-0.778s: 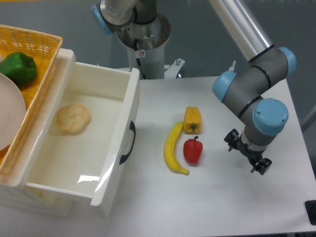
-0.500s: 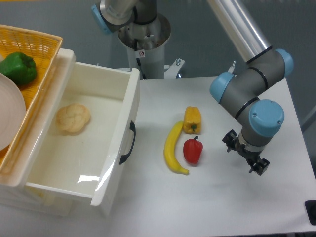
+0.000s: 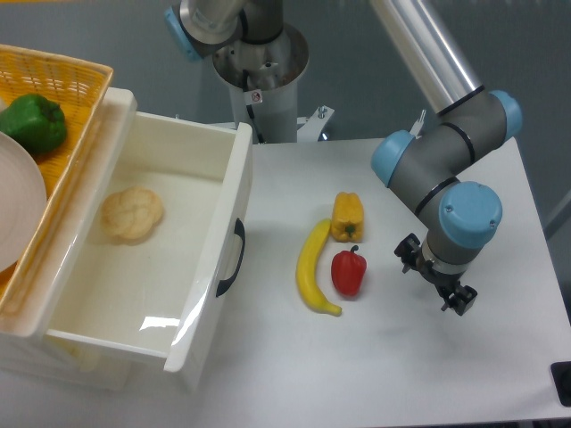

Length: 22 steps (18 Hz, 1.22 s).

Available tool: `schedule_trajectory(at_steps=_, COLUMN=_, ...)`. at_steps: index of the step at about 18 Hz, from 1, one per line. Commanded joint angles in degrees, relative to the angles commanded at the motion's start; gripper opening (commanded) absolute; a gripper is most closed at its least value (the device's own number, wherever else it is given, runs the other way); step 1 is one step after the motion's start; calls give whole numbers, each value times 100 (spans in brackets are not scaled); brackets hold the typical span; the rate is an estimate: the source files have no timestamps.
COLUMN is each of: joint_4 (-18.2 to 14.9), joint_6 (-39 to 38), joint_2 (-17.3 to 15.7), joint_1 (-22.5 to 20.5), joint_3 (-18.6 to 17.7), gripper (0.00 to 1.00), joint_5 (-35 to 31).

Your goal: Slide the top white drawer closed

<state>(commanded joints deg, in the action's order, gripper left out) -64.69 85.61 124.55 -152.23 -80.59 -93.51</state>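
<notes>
The claw [image 3: 434, 277] hangs beneath the arm's blue-capped wrist, low over the right part of the table [image 3: 393, 374]; its fingers are wide open, and nothing is seen in its hold. Just to its left lies a red pepper [image 3: 349, 271], with a yellow pepper [image 3: 347, 216] behind and a banana [image 3: 313, 267] alongside. Well apart, at the left, the top white drawer [image 3: 152, 259] stands pulled far out, black handle [image 3: 232, 259] facing the claw, a bread roll [image 3: 132, 214] inside. A yellow wicker basket [image 3: 62, 80] holding a green pepper [image 3: 34, 121] sits on the cabinet.
</notes>
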Motion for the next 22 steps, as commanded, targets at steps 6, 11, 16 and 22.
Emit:
schedule_trajectory(at_steps=6, joint_4=9, joint_6=-931, joint_2=-79, joint_1=298, joint_3=-88, gripper=95, joint_5=-18)
schedule_trajectory(at_steps=11, joint_4=-35, joint_6=-1485, joint_2=-228, joint_1=343, joint_3=-246, gripper=34, joint_5=552)
schedule_trajectory(at_steps=16, joint_4=-26, joint_6=-2696, joint_2=-528, joint_1=457, joint_3=-475, gripper=18, joint_5=1158)
schedule_trajectory(at_steps=22, joint_4=-61, joint_6=-3392, joint_2=-703, joint_1=606, joint_3=-492, gripper=16, joint_5=1977)
